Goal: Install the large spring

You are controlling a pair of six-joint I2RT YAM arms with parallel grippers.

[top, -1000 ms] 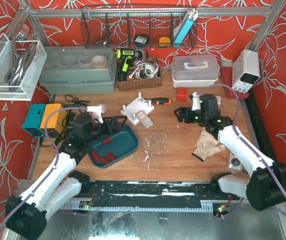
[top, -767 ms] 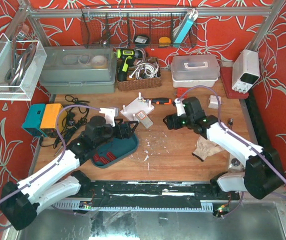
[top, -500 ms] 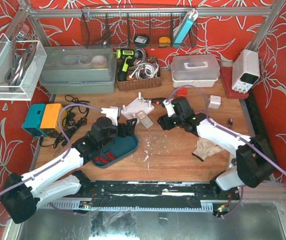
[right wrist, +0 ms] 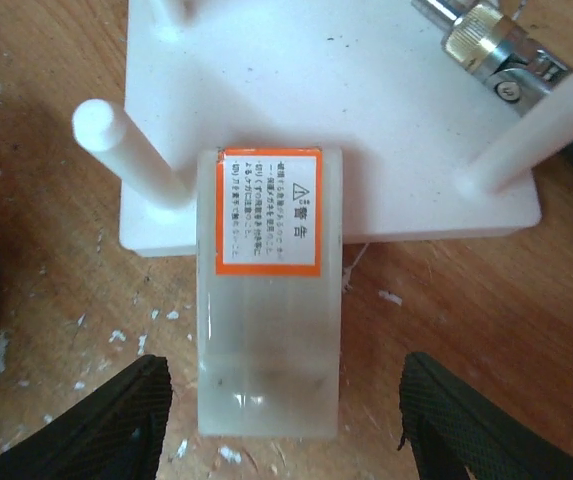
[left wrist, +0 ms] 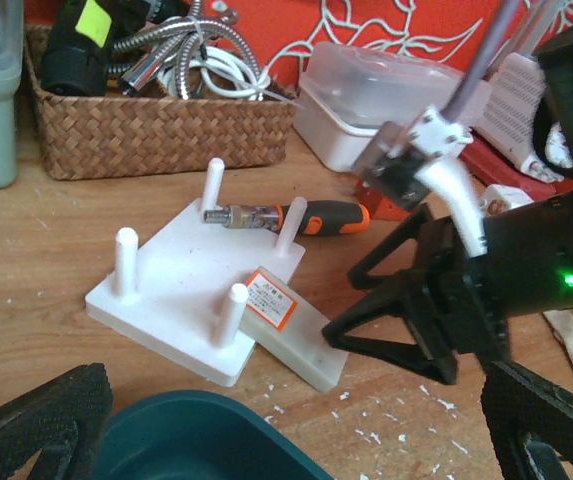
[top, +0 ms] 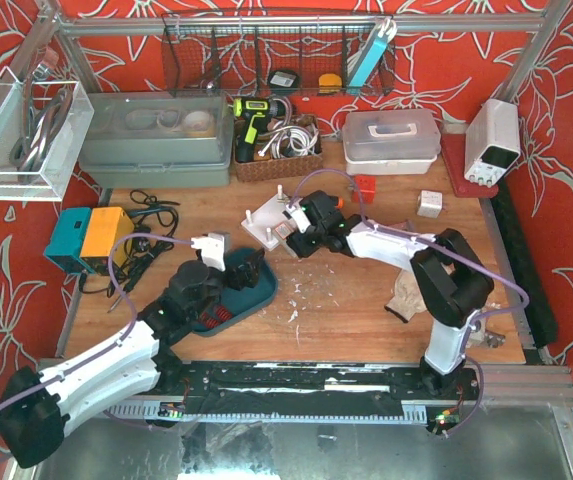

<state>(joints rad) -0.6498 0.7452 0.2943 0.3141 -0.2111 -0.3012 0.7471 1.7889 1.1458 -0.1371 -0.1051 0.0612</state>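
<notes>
The left fingers [left wrist: 41, 420] appear in the left wrist view only as dark tips at the bottom corners, spread wide apart. The rim of the teal tray [left wrist: 206, 440] is cut off between them. The red springs [top: 210, 317] are seen only from above, lying in that tray on the near side of those fingers and partly hidden by the arm; the large one cannot be singled out. Beyond, the right fingers [right wrist: 116, 420] are held apart on either side of the labelled block [right wrist: 266, 300], one end of which overlaps the white pegged plate [right wrist: 336, 120]. A screwdriver [left wrist: 291, 215] lies at the plate's far edge.
</notes>
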